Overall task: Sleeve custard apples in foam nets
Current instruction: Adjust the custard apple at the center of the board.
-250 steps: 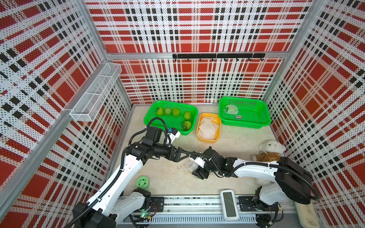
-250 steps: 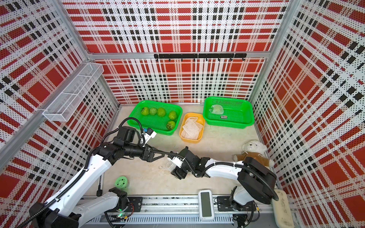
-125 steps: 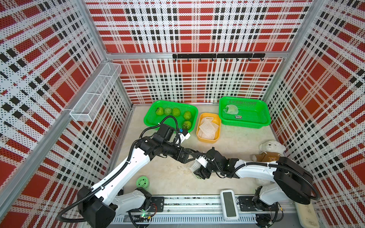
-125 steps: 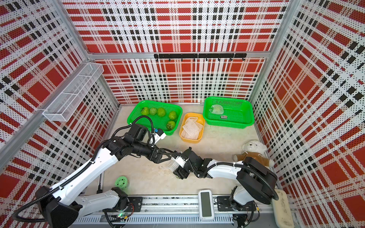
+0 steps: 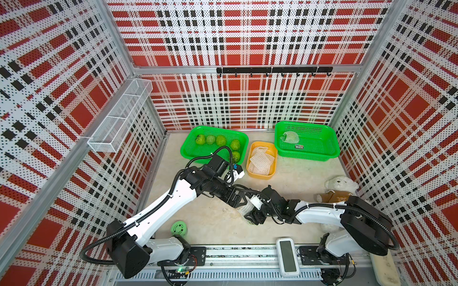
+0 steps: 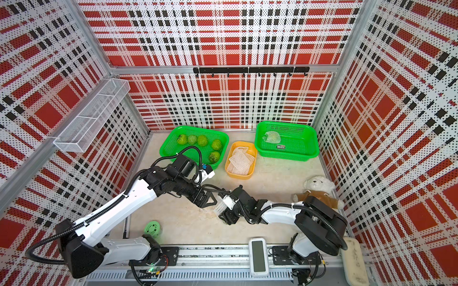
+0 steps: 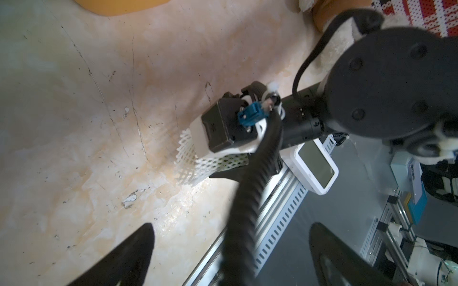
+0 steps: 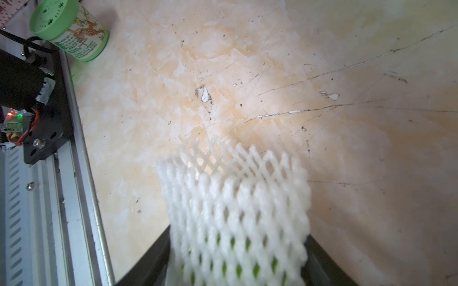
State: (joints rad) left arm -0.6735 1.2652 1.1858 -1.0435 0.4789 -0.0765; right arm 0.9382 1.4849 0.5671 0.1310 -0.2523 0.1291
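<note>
My right gripper is shut on a custard apple that sits inside a white foam net. Green skin shows through the mesh, and the net's free end sticks out past the jaws, low over the table. Just beside that net hangs my left gripper, open and holding nothing. The left wrist view shows the net under the right wrist camera. Several bare custard apples lie in the left green basket. Spare foam nets fill the yellow tray.
The right green basket holds one netted fruit. A white plush bear sits at the right wall. A green can stands near the front rail, and a white timer rests on it. A wire shelf hangs on the left wall.
My left arm has swung right and forward, bringing its open gripper next to the net. My right gripper and the netted fruit have barely moved.
</note>
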